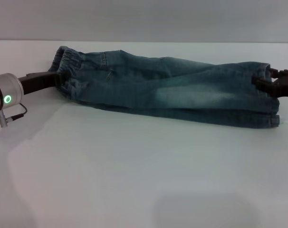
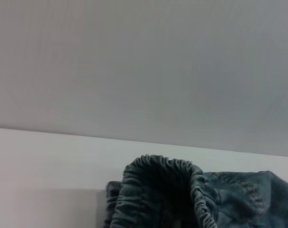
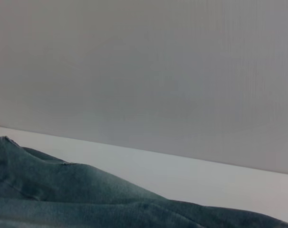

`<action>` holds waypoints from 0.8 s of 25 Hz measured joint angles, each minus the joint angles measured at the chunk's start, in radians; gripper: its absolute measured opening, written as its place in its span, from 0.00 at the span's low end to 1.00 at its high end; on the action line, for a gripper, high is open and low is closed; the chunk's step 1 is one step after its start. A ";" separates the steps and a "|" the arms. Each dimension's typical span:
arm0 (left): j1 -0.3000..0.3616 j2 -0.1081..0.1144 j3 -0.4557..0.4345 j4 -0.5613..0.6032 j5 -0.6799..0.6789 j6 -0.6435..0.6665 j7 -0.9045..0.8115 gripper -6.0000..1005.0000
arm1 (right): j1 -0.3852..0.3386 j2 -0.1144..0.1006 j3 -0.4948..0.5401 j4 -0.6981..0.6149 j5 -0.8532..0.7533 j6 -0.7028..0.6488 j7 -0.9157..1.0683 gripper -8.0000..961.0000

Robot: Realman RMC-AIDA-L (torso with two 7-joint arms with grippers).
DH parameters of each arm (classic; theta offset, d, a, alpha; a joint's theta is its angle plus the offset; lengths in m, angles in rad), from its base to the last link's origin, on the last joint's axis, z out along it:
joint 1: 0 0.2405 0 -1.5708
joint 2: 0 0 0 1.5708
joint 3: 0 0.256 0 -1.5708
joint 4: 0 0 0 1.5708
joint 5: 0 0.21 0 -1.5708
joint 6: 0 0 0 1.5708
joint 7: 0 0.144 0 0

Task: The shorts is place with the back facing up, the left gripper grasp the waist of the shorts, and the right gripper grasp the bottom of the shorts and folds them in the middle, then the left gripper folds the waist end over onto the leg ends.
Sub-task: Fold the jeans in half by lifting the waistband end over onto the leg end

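Head view: blue faded-wash denim shorts [image 1: 168,90] lie folded lengthwise into a narrow strip on the white table [image 1: 134,180], long axis running 9 to 3 o'clock. The gathered, darker elastic waist [image 1: 65,61] sits at the 9 o'clock end, the stitched leg ends [image 1: 270,95] at the 3 o'clock end.

Left gripper [image 1: 57,80], black, angular, on a silver wrist with a green light, comes in from 9 o'clock with its tips at the waist edge, apparently clamped on the band; the fingertips are partly buried in cloth. Right gripper [image 1: 258,81], black and blocky, meets the leg hem from 3 o'clock, its fingers part open.

Left wrist view: the ruffled waistband is bunched up just ahead of the camera, consistent with a grasp.

Judgement: the lengthwise fold looks done. The next fold carries the waist toward 3 o'clock along the strip's long axis, onto the leg ends; the left arm is the nearer one.
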 joint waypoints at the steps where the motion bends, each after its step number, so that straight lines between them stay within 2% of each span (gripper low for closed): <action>1: 0.000 0.000 0.000 0.002 -0.003 0.005 0.000 0.10 | 0.000 0.000 0.001 0.002 0.000 0.000 0.000 0.59; 8: -0.005 0.000 0.000 0.026 -0.019 0.096 0.001 0.07 | 0.006 0.001 0.007 0.010 0.021 0.002 -0.014 0.59; 12: -0.006 0.000 0.000 0.054 -0.061 0.191 0.001 0.07 | 0.012 0.003 0.000 0.043 0.126 0.005 -0.093 0.59; 16: -0.013 0.000 0.000 0.084 -0.125 0.272 0.001 0.07 | 0.043 0.004 -0.001 0.093 0.155 0.007 -0.141 0.59; 20: -0.018 0.001 0.000 0.089 -0.138 0.287 -0.001 0.08 | 0.093 0.007 -0.002 0.163 0.157 0.028 -0.200 0.59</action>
